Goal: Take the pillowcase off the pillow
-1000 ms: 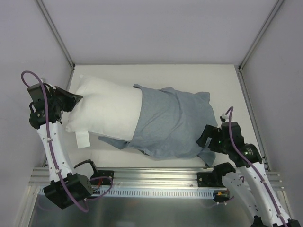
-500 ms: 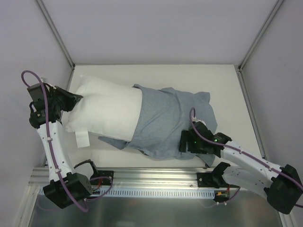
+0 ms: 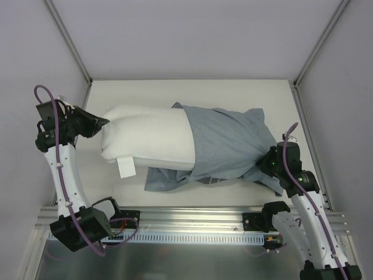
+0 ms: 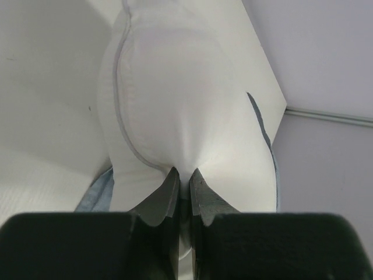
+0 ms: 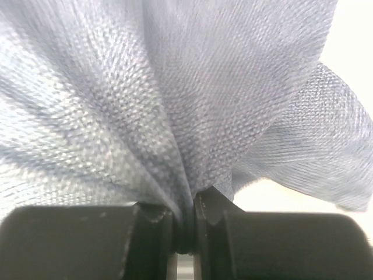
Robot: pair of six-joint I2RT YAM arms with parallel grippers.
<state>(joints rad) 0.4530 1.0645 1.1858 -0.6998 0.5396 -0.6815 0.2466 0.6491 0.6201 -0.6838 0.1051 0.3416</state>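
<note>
The white pillow (image 3: 148,137) lies across the table, its left half bare and a small tag (image 3: 125,167) hanging off its near edge. The blue-grey pillowcase (image 3: 224,146) still covers its right half, bunched toward the right. My left gripper (image 3: 100,123) is shut on the pillow's left end; in the left wrist view the white pillow (image 4: 180,105) puckers between the jaws of the left gripper (image 4: 183,175). My right gripper (image 3: 267,163) is shut on a gathered fold at the cover's right near corner, and the pillowcase (image 5: 175,87) fills the right wrist view above the right gripper (image 5: 185,203).
White table (image 3: 192,96) walled by grey panels at left, back and right. An aluminium rail (image 3: 192,219) runs along the near edge by both arm bases. A loose flap of the cover (image 3: 166,178) trails on the table at the near side.
The right gripper reached into the cover's near right part, shut on a fold and pulled right. The pillow and cover shifted right, more white pillow now bare; the left gripper kept its hold.
</note>
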